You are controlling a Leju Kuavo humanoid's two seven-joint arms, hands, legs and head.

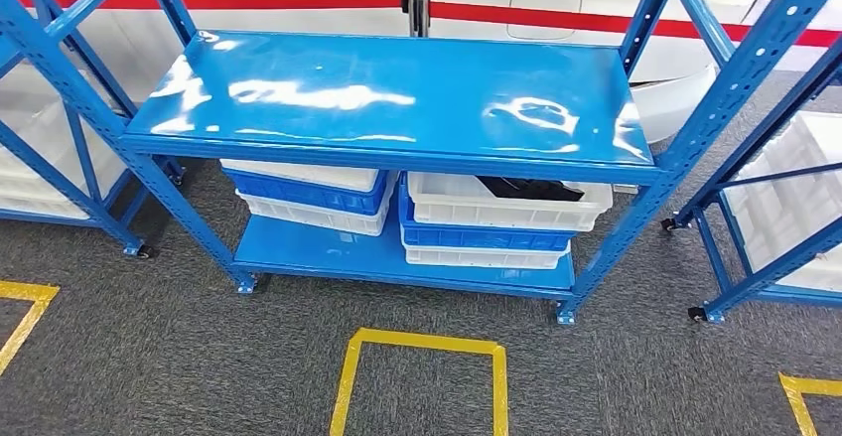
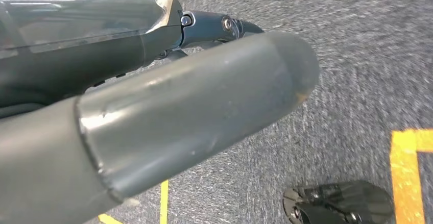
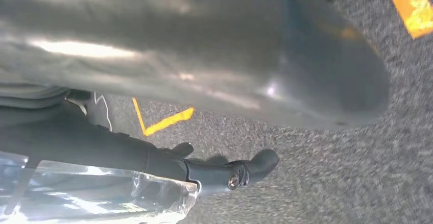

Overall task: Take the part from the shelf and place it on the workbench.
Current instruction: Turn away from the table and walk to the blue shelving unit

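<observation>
Here, a blue steel shelf (image 1: 397, 98) stands on grey carpet (image 1: 179, 357), its glossy upper deck bare and reflecting the ceiling lights. On the lower deck (image 1: 328, 252), two stacks of crates sit side by side. The stack toward the left end has a white crate (image 1: 298, 174) on top, a blue crate (image 1: 308, 196) under it and another white crate (image 1: 313, 218) at the bottom. The stack toward the right end has an open white crate (image 1: 506, 203) on top of a blue one (image 1: 487, 237) and a white one (image 1: 482, 256). A dark part (image 1: 531, 189) lies inside the top right crate, toward its back wall.

Yellow tape (image 1: 422, 347) marks a square outline on the carpet in front of the shelf.

The left hand (image 2: 194, 106) hangs above the carpet with thumb and fingers extended, holding nothing. The right hand (image 3: 214, 81) likewise hangs over the carpet, fingers straight and apart, empty.
</observation>
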